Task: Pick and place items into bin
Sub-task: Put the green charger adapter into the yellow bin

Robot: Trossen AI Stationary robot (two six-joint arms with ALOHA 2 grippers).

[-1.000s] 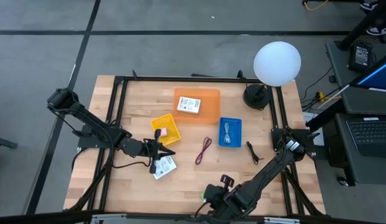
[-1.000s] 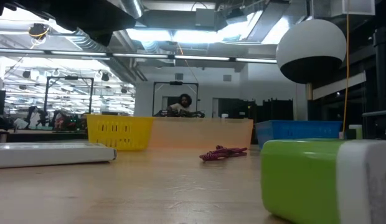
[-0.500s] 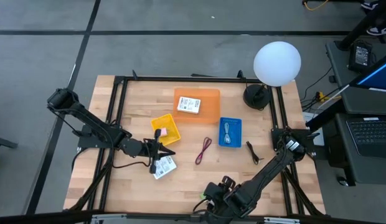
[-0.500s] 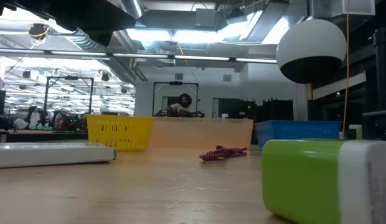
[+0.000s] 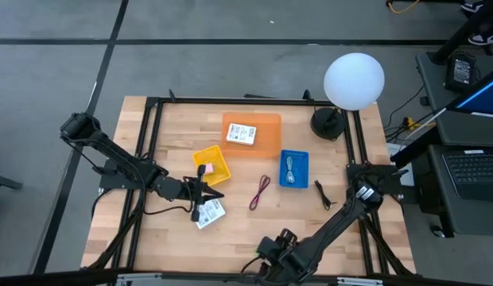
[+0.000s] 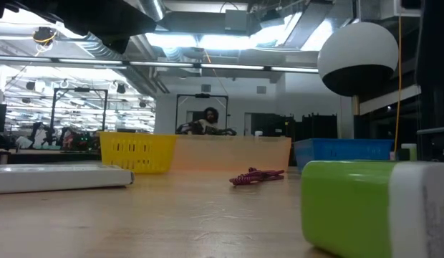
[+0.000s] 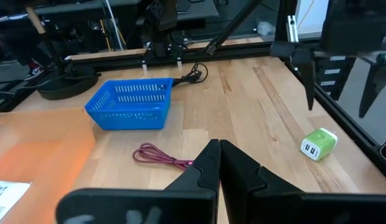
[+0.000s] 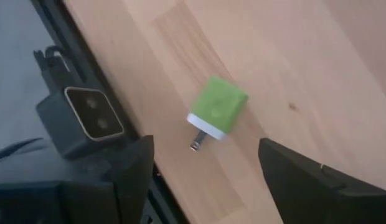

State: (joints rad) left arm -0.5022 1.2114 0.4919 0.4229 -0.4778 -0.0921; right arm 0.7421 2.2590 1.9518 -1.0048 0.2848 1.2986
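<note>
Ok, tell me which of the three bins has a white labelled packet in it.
The orange bin, farthest back on the table: the white labelled packet lies inside. The yellow bin and blue bin hold other things.

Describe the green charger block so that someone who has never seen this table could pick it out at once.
Start at the wooden table and go to its front edge, where the right gripper hangs open above the green charger block. It lies alone on its side on bare wood, far from the baskets. It is the only bright green thing, with a white face and metal prongs.
</note>
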